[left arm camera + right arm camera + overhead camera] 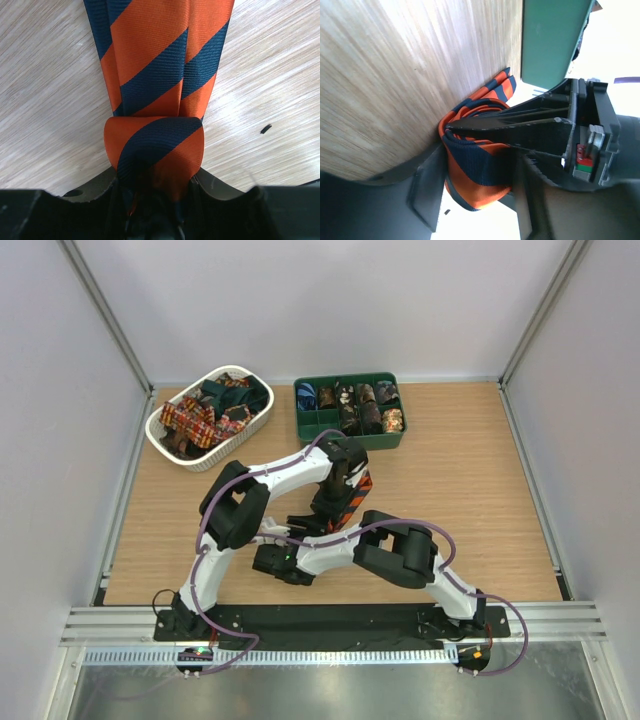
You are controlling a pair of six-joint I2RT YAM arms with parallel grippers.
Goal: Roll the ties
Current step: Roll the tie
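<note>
While two arms met over the middle of the wooden table point(470, 490), one striped tie point(155, 60) lay flat on it, orange and dark navy diagonals, in front of the green tray point(350, 443); its near end was wound into one roll point(155, 145), the rest ran away from the left wrist camera as two overlapping flat layers; left arm point(280, 472) reached in from the tray side, right arm point(400, 552) from the near side; left gripper point(155, 192) was pinching the roll, one finger on each flank, and in the right wrist view its two long fingers point(520, 131) came together to a point on the wound fabric; right gripper point(475, 192) straddled the same roll, one finger either side, could not tell whether it pressed or stood apart; one white basket point(160, 435) sat at far left holding a pile of loose ties point(190, 420), red plaid and dark green among them, count unclear; one green tray sat just right of it, two rows of compartments, several rolled ties point(365, 395) inside, blue and browns, exact count unclear; one small black mark point(265, 129) on the table right of the roll; any lettering too small to read.
</note>
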